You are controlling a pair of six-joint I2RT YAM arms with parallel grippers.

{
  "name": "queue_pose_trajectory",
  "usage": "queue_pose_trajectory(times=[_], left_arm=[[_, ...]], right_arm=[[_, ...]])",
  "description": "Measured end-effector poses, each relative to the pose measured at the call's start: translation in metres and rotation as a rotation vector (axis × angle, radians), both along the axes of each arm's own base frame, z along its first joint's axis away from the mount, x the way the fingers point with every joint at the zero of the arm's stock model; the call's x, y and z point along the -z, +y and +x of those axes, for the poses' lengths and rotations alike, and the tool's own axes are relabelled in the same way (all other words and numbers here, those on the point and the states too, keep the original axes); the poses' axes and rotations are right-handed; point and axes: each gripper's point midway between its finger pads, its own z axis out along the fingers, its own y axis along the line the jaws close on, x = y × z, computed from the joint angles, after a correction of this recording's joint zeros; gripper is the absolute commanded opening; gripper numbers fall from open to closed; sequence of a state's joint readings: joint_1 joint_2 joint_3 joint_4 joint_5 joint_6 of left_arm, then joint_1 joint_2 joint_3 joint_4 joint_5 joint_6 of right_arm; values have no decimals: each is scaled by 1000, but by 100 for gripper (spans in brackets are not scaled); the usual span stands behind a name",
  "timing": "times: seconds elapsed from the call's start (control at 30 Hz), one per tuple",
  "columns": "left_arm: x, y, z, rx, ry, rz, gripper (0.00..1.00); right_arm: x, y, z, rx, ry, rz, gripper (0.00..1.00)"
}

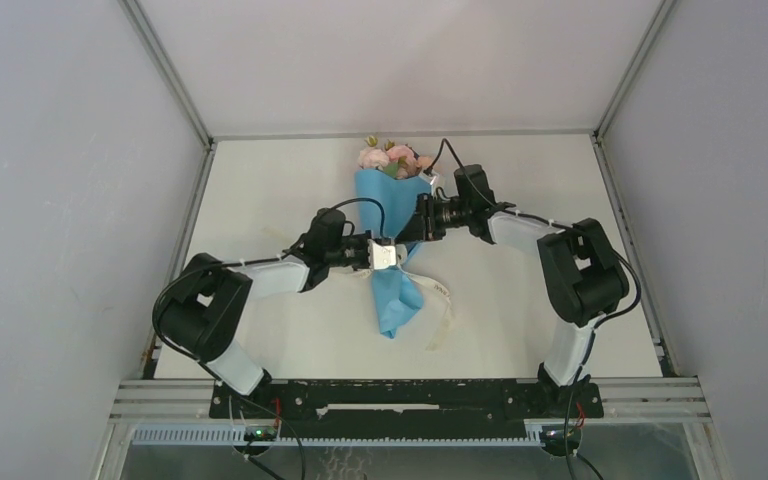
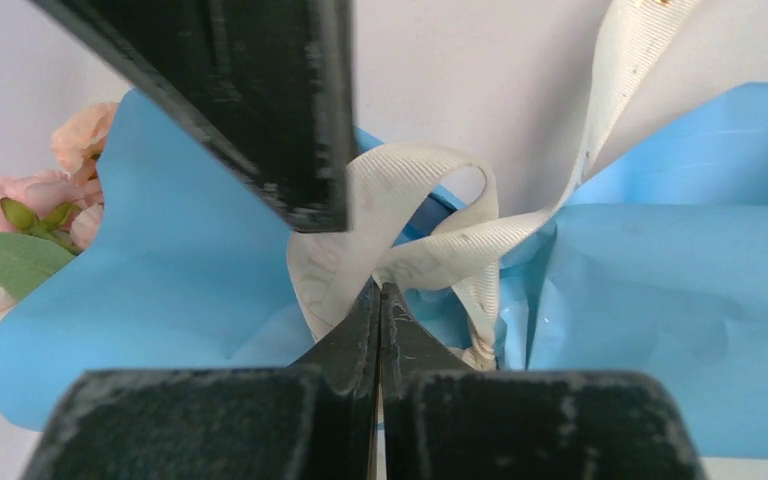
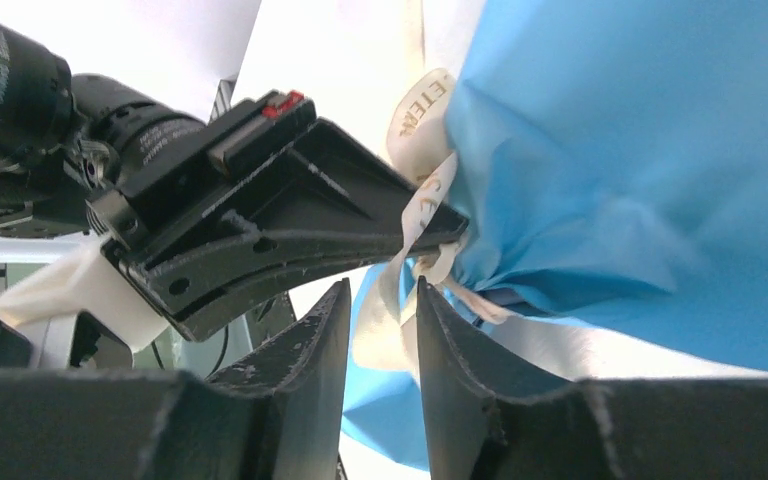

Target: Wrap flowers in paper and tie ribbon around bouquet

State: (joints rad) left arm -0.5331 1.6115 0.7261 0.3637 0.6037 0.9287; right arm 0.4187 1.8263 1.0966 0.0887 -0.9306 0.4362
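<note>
The bouquet (image 1: pixel 388 205) lies flat on the white table (image 1: pixel 260 190). Its blue paper (image 2: pixel 200 260) is rolled into a cone that holds the flowers (image 1: pixel 392 157). Pink and peach blooms with green leaves show at the wide far end, and the tapered end points toward the arm bases. The cream ribbon (image 2: pixel 415 185) crosses the cone's pinched waist and forms a loop there. A loose tail trails on the table to the right of the narrow end. The left gripper (image 2: pixel 378 300) is at that waist, its fingers pressed together on the ribbon. The right gripper (image 3: pixel 383 300) sits just beside it, toward the blooms, with its fingers apart and a ribbon strand showing in the gap.
</note>
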Motion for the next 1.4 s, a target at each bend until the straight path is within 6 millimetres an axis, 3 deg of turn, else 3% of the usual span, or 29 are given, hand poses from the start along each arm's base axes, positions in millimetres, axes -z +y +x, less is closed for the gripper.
queue_pose_trajectory(times=[0.23, 0.37, 0.5, 0.77, 0.9, 1.03, 1.4], left_arm=[[8, 1, -1, 31, -36, 47, 0], [9, 2, 0, 31, -49, 61, 0], [9, 2, 0, 33, -56, 66, 0], [9, 2, 0, 32, -56, 66, 0], [9, 2, 0, 32, -55, 65, 0], [9, 2, 0, 32, -56, 65, 0], [9, 2, 0, 33, -56, 65, 0]], right_arm=[[1, -16, 24, 46, -28, -23, 40], [7, -26, 33, 92, -33, -57, 15], [16, -25, 38, 100, -39, -81, 9], [46, -6, 13, 5, 34, -104, 17], [42, 2, 2, -50, 46, -72, 24], [35, 8, -2, -88, 33, -39, 25], [31, 7, 3, -75, 26, -25, 32]])
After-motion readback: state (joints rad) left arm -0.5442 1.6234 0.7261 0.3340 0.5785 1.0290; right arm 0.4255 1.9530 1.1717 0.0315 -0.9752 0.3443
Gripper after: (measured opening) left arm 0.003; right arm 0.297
